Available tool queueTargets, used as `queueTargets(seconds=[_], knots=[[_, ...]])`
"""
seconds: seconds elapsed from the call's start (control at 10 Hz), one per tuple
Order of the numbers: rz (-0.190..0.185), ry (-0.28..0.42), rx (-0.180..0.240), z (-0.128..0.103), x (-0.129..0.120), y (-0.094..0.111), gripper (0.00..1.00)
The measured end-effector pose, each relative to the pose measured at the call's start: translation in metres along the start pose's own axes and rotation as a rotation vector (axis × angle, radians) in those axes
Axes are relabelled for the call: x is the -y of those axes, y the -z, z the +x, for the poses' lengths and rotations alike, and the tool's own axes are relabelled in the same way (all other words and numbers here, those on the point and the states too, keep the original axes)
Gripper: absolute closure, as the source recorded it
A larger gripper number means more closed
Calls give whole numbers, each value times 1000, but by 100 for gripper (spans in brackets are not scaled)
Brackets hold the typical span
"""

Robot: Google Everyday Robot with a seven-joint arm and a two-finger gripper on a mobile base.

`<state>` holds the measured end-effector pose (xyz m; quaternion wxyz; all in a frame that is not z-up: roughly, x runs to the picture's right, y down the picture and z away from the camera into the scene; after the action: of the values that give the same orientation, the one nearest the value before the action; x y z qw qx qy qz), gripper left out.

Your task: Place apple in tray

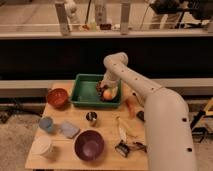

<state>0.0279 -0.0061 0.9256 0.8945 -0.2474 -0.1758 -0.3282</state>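
Note:
The apple [108, 93], yellow-orange with a red blush, is inside the green tray [85, 92] at its right end, low against the tray floor. My gripper [105, 88] is right over the apple and touching or nearly touching it, at the end of the white arm [135, 85] that reaches in from the lower right. The gripper hides the top of the apple.
On the wooden table [107, 117]: an orange-red bowl [57, 97] left of the tray, a purple bowl [89, 145] in front, a small metal cup [91, 118], a blue cup [46, 124], a white cup [42, 146], an orange carrot-like thing [131, 106] and small dark items [125, 148] on the right.

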Motion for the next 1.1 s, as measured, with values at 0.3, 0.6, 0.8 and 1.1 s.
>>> queueTargets(seconds=[0.3,0.6,0.8,1.1], knots=[[17,21,-7,-1,0,6,20],[17,24,-6,-3,2,6,20],[17,22,-6,-2,1,6,20],[17,24,-6,-2,2,6,20]])
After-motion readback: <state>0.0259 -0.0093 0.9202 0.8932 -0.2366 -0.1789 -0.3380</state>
